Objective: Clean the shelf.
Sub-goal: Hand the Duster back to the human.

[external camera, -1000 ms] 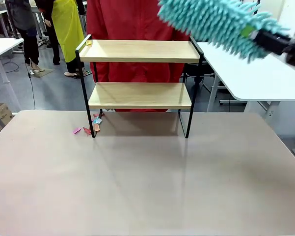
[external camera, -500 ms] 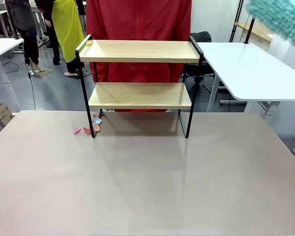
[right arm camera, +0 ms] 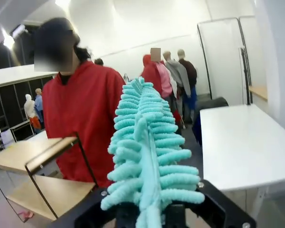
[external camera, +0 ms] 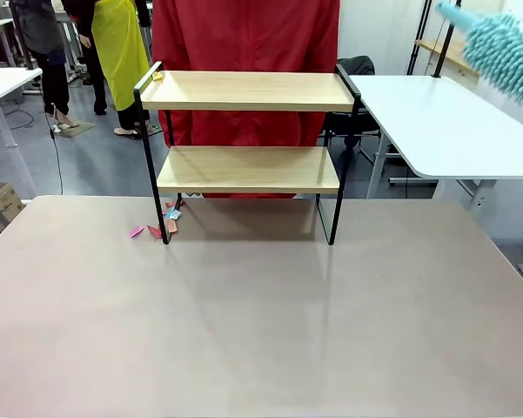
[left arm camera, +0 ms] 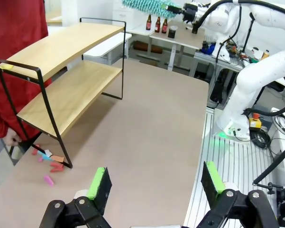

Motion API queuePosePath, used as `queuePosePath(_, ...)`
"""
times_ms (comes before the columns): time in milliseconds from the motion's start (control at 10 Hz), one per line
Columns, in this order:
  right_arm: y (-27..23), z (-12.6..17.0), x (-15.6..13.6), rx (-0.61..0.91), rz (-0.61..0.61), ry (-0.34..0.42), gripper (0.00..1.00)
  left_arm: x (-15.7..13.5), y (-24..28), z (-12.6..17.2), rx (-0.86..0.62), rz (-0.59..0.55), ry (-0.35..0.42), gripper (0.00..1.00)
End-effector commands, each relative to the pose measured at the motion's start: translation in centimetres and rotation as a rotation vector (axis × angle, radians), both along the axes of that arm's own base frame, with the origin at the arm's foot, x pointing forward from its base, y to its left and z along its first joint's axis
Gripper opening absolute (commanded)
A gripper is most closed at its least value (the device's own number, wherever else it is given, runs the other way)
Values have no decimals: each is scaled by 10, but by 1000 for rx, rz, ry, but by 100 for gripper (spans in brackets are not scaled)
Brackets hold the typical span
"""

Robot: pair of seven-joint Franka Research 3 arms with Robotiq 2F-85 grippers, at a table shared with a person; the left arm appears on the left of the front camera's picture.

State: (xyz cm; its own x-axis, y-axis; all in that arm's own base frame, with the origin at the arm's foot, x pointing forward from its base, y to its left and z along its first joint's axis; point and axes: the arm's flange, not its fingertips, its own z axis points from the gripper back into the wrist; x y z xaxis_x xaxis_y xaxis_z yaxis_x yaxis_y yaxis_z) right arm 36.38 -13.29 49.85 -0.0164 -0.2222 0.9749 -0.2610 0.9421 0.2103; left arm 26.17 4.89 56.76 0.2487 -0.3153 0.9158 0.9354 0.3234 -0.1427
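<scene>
Left hand [left arm camera: 154, 183] hung wide open over the near surface [external camera: 261, 331], holding nothing. Shelf [external camera: 248, 131] sat at the far edge (paper bits [external camera: 161, 225] by one leg). Right hand [right arm camera: 147, 216] was clamped on a teal duster [right arm camera: 144, 142], up high.

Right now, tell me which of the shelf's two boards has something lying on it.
The upper board: a small yellow scrap sits at its left end by the rail. The lower board is bare.
</scene>
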Motion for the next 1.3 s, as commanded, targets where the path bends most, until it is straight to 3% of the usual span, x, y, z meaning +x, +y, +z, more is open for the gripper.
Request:
queuePosePath(0, 8, -46, -1, -18, -60, 60, 16, 1, -2, 1, -18, -12, -26, 100)
queuePosePath(200, 10, -84, -1, -1, -58, 138, 16, 1, -2, 1, -18, -12, -26, 100)
queuePosePath(400, 12, -107, -1, -4, -61, 163, 16, 1, -2, 1, -18, -12, -26, 100)
queuePosePath(500, 12, -106, -1, -34, -94, 131, 16, 1, -2, 1, -18, -12, -26, 100)
queuePosePath(600, -4, -91, 22, 27, -18, 201, 16, 1, -2, 1, -18, -12, -26, 100)
queuePosePath(1200, -4, -91, 22, 27, -18, 201, 16, 1, -2, 1, -18, -12, -26, 100)
